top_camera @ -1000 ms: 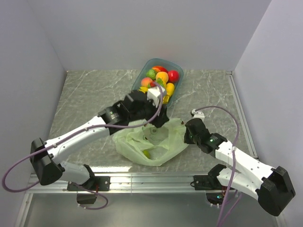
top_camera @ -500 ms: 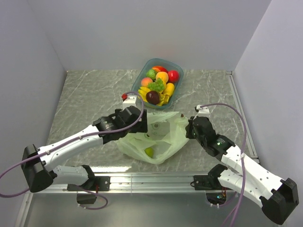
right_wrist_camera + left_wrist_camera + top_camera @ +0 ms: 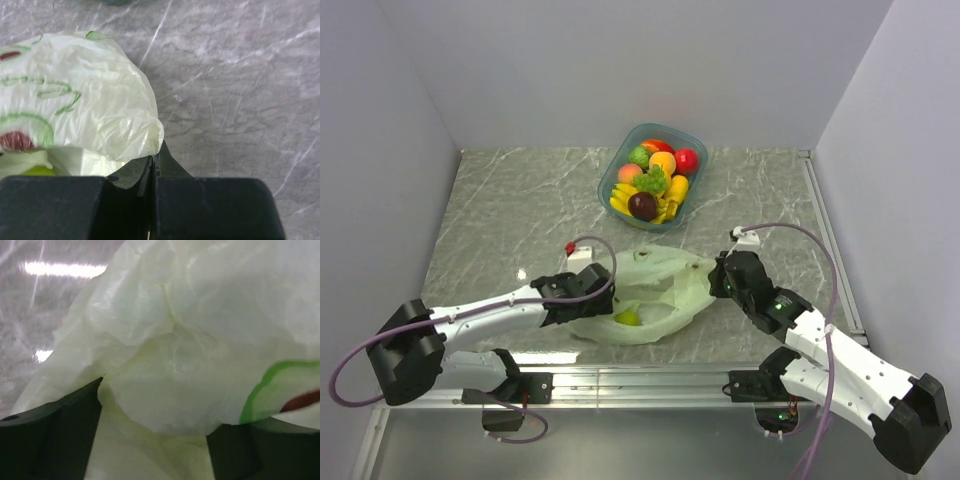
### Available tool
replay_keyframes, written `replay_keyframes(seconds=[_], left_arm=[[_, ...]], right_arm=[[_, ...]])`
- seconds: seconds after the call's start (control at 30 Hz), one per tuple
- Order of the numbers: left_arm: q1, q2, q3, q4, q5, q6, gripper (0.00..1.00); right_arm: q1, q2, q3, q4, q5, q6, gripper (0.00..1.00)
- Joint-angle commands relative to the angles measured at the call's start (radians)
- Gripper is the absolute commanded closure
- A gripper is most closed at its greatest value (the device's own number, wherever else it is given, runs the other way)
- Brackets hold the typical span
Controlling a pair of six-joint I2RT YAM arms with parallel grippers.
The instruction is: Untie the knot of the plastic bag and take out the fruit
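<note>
Fingers [image 3: 131, 176] of the right gripper [image 3: 156, 159] are clamped flat together on a fold at the right edge of the plastic bag [image 3: 665, 262] — the thin pale green film bunches up just above where they meet. Over on the other side, the left gripper [image 3: 155, 410] has its fingers [image 3: 55, 437] spread wide, and a puffy lobe of the bag bulges into the gap between them. Can't tell if either pad is really touching the plastic.

From the top view the bag lies low and stretched sideways between the two grippers, on the near half of the table [image 3: 500, 200], and it looks open on top. One yellow-green piece [image 3: 628, 318] sits inside it, toward the front left. Green and dark red printing shows on the film in both wrist views.

More fruit [image 3: 663, 163] is piled in the teal bowl [image 3: 604, 186] further back, apart from the bag — banana bunch [image 3: 620, 200], grapes [image 3: 653, 181] and plum [image 3: 642, 205] at the near end, with a shiny red round one [image 3: 686, 160] at the far right.
</note>
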Motion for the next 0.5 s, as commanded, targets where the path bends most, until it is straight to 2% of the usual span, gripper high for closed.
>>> replay_keyframes(seconds=[0.0,0.03,0.1,0.13,0.2,0.23,0.27,0.37,0.4,0.47], left_arm=[[0.024,-0.065,-0.118,0.117,0.039,-0.076,0.22],[0.03,-0.082,-0.147,0.172,0.056,-0.082,0.34],[0.049,-0.13,-0.224,0.22,0.089,-0.087,0.49],[0.053,-0.144,-0.244,0.261,0.12,-0.09,0.62],[0.069,-0.184,-0.291,0.31,0.152,-0.073,0.77],[0.07,-0.197,-0.301,0.336,0.192,-0.045,0.94],[0.07,-0.228,-0.319,0.403,0.215,-0.025,0.99],[0.073,-0.285,-0.348,0.534,0.377,0.077,0.99],[0.073,-0.294,-0.353,0.631,0.414,0.106,0.99],[0.075,-0.316,-0.359,0.695,0.486,0.128,1.0]], right_arm=[[0.007,0.008,-0.036,0.044,-0.023,0.052,1.0],[0.007,0.008,-0.055,0.049,-0.04,0.063,1.0],[0.009,0.01,-0.075,0.063,-0.052,0.087,1.0],[0.01,0.014,-0.09,0.066,-0.057,0.097,1.0],[0.01,0.024,-0.102,0.072,-0.066,0.118,1.0],[0.009,0.039,-0.113,0.075,-0.07,0.121,1.0],[0.009,0.048,-0.115,0.081,-0.083,0.126,1.0],[0.013,0.096,-0.113,0.094,-0.098,0.126,1.0],[0.013,0.109,-0.112,0.095,-0.109,0.123,1.0],[0.019,0.157,-0.099,0.1,-0.116,0.123,1.0]])
